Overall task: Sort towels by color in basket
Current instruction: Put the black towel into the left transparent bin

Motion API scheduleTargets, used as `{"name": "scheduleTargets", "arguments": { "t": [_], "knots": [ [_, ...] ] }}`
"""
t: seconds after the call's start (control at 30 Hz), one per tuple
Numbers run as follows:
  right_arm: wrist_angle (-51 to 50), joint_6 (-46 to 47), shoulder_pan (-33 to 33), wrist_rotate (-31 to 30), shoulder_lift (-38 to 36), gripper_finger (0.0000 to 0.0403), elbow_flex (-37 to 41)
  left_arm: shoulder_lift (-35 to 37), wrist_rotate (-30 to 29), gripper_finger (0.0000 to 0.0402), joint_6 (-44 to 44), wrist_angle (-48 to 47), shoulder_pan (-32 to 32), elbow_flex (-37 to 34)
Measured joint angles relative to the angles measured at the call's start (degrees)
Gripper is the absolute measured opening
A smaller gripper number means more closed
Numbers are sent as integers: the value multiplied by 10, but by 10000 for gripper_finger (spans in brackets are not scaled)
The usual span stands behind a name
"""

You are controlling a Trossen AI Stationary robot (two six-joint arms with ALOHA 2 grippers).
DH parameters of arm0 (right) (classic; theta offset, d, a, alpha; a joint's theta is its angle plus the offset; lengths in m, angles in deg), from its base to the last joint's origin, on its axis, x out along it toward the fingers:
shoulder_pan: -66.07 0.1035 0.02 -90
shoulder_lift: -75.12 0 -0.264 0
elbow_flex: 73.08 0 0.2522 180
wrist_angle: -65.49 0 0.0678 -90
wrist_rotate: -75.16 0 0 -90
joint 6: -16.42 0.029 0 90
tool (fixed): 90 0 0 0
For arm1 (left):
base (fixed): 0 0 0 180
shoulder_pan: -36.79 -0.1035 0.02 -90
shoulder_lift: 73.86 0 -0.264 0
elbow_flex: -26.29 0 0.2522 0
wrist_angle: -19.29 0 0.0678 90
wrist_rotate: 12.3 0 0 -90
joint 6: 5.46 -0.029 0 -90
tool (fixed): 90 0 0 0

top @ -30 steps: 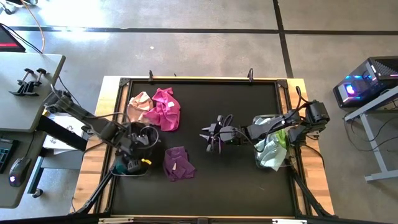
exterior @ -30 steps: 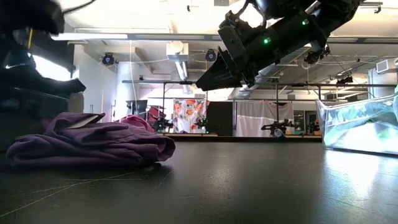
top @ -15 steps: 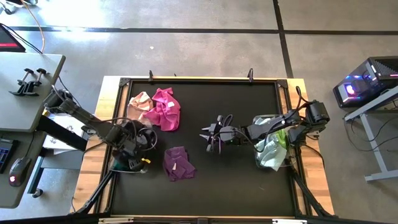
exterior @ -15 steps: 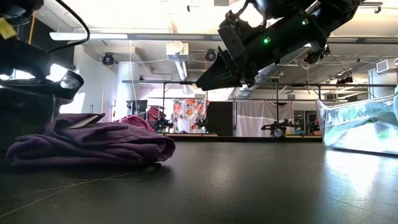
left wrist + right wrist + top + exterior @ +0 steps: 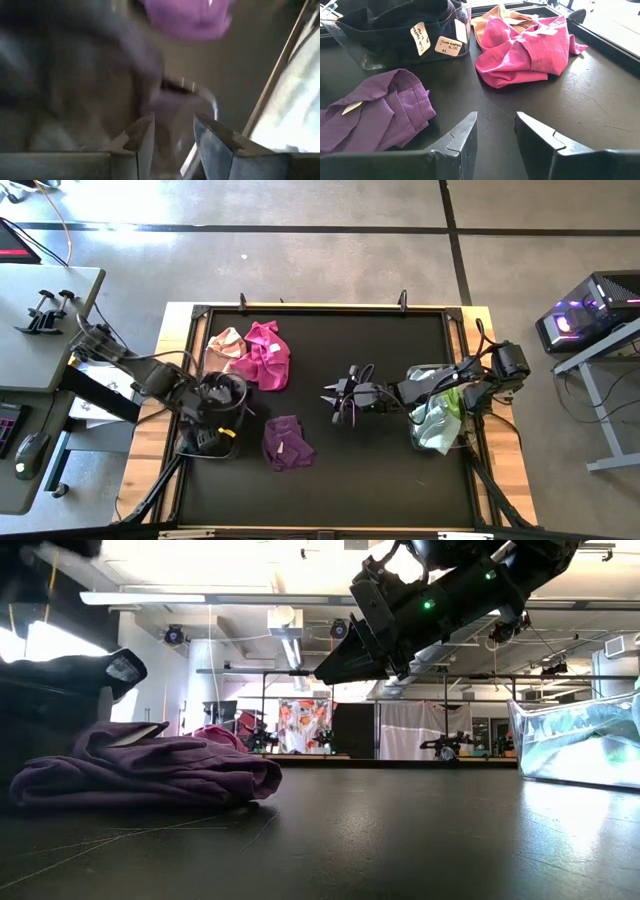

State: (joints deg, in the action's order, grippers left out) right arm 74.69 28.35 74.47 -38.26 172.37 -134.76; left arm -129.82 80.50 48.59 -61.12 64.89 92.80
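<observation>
A paper tag (image 5: 448,45) on the dark cloths in the clear bin (image 5: 395,52) reads roughly "Cloth Napkin". A second tag (image 5: 420,37) beside it bears handwriting too small to read.

A: How's the light?
B: Even from overhead in the high view, soft shadows on the dark table (image 5: 320,470). Low view glares: bright ceiling strips wash out the far room.
A: Sharpness?
B: Left wrist view is smeared with blur; right wrist view crisp, daylight on the magenta towel (image 5: 530,47).
</observation>
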Motion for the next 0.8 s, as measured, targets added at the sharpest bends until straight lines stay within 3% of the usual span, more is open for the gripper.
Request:
{"name": "scheduleTargets", "arguments": {
  "t": [0.1, 0.17, 0.23, 0.43, 0.63, 0.8],
  "knots": [
    [0, 0, 0, 0, 0, 126, 0, 0, -121, 114, -59, 23, 0, 14],
    [0, 0, 0, 0, 0, 126, 0, -2, -233, 106, -51, 40, -5, 7],
    [0, 0, 0, 0, 0, 126, 0, -7, -288, 95, -31, 52, -16, -5],
    [0, 0, 0, 0, 0, 126, 0, -15, -287, 56, -10, 78, -43, -70],
    [0, 0, 0, 0, 0, 126, 0, -14, -301, 21, 82, -11, -74, -107],
    [0, 0, 0, 0, 0, 126, 0, -14, -303, 2, 105, -1, -93, -166]
  ]
}}
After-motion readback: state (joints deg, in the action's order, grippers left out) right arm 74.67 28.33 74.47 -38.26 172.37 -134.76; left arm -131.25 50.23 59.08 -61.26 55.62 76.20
